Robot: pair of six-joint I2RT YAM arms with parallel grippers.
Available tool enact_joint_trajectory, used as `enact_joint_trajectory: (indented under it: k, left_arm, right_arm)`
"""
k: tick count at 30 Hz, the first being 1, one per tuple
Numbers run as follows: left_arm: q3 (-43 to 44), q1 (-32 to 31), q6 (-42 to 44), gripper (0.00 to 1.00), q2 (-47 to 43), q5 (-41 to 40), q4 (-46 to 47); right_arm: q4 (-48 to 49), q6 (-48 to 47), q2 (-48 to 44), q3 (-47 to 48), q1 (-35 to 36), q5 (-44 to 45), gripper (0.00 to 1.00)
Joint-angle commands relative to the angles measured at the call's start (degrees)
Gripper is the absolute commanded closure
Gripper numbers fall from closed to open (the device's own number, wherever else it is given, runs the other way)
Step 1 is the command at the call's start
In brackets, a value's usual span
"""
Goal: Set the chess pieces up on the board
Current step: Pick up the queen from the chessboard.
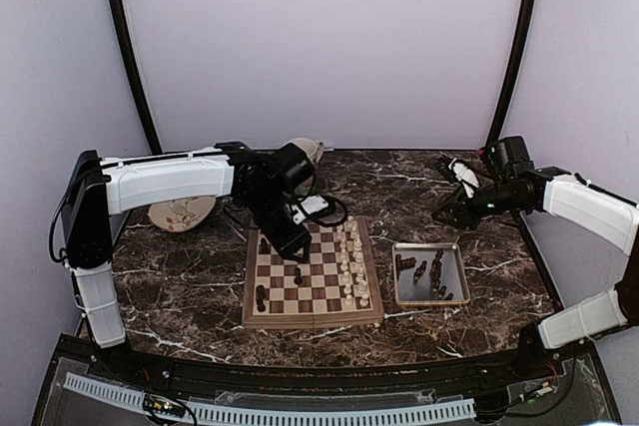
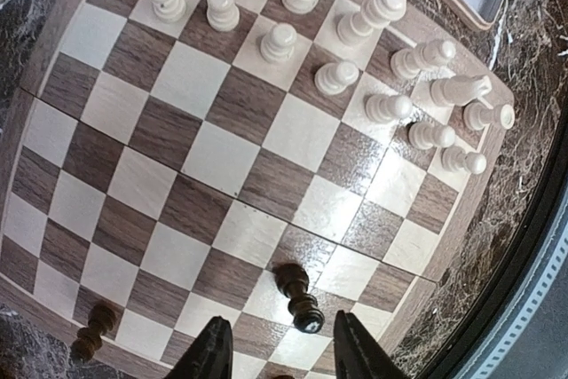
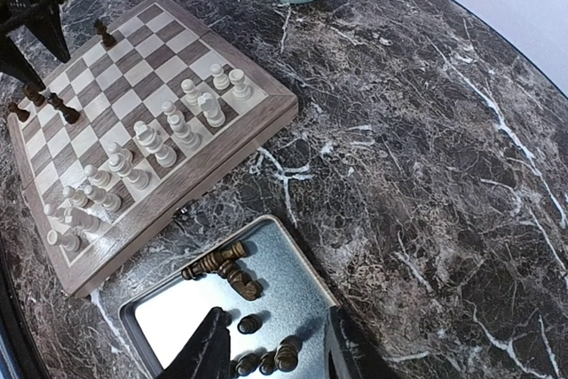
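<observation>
The board (image 1: 319, 318) lies mid-table. A few dark chess pieces (image 1: 261, 296) stand on its left side and cream-white chessmen (image 1: 349, 266) fill its right side. My left gripper (image 1: 290, 236) hovers low over the board's far-left part. In the left wrist view its fingers (image 2: 209, 352) are open, and one dark piece (image 2: 299, 297) stands upright just ahead of the gap. Another dark piece (image 2: 93, 330) stands at the board's edge. My right gripper (image 3: 275, 343) is open above the metal tray (image 3: 169, 308), where several dark pieces (image 3: 222, 264) lie.
A shell-patterned mug (image 1: 305, 152) stands behind the board, close to the left arm. A plate (image 1: 182, 213) sits at the far left. The tray (image 1: 429, 302) is right of the board on dark marble. Curved black poles rise at both back corners.
</observation>
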Motion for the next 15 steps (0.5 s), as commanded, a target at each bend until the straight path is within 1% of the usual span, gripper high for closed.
enact_joint_trajectory:
  k: [1,6,11,15]
  left_arm:
    - [2.30,-0.96,1.53,0.59,0.66,-1.39,-4.94]
    - [2.77,-2.37,1.75,0.59,2.04,-1.21,-4.95]
    - [2.96,-2.81,1.72,0.63,3.26,-2.00,-5.38]
    - [2.73,-3.36,1.81,0.63,4.00,-1.75,-6.08]
  right_arm:
    - [1.44,-0.94,0.31,-0.20,-0.10,-1.75,0.64]
    - [1.21,-1.51,-0.13,-0.41,-0.12,-1.28,0.64]
    - [0.78,-2.18,-0.02,-0.41,-0.11,-1.42,0.64]
    - [0.49,-2.55,0.12,-0.42,-0.10,-1.40,0.64]
